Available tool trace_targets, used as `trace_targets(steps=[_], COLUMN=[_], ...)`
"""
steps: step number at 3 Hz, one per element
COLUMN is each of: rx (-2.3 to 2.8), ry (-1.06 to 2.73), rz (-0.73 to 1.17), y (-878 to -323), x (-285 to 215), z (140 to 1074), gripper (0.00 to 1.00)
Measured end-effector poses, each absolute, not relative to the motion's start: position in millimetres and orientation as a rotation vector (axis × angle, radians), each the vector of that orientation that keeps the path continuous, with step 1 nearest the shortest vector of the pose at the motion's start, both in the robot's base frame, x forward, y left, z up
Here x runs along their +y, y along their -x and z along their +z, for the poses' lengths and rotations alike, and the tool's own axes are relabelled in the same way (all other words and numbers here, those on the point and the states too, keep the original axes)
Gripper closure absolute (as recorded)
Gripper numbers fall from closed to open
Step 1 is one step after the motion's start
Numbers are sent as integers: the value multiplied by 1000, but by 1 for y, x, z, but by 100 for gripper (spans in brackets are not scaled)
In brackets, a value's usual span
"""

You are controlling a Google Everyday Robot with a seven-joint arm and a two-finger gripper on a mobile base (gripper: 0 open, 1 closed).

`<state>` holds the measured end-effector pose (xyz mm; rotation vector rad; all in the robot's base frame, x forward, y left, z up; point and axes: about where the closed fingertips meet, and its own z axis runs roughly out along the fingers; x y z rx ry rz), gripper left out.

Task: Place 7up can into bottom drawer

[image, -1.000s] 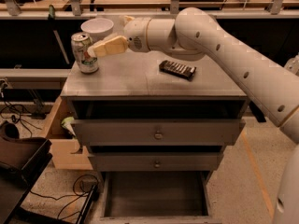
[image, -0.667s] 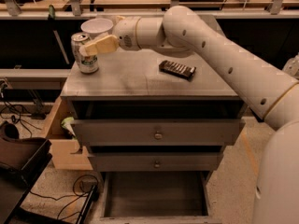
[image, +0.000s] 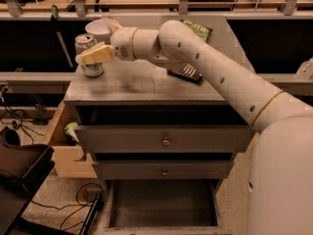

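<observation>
Hand at 7up can, cabinet top; bottom drawer open.

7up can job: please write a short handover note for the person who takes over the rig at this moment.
Pincer: at the 7up can, over the left rear of the cabinet top. It is open and does not hold the can yet.
7up can: upright on the cabinet top, next to the white bowl.
Bottom drawer: pulled open, with no can in it.
Done: the drawer is open and the pincer is at the can.
Left: close on the can, lift the can, bring it down into the bottom drawer and release it.
</observation>
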<state>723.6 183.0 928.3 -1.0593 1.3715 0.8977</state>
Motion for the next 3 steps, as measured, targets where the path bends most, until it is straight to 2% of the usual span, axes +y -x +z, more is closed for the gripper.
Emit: trace_targets(steps=[1,3], rx=[1318,1295], ry=[1090,1117], rz=[929,956], y=[-720,-715], x=[207,226], z=[923,916], gripper=[0,41])
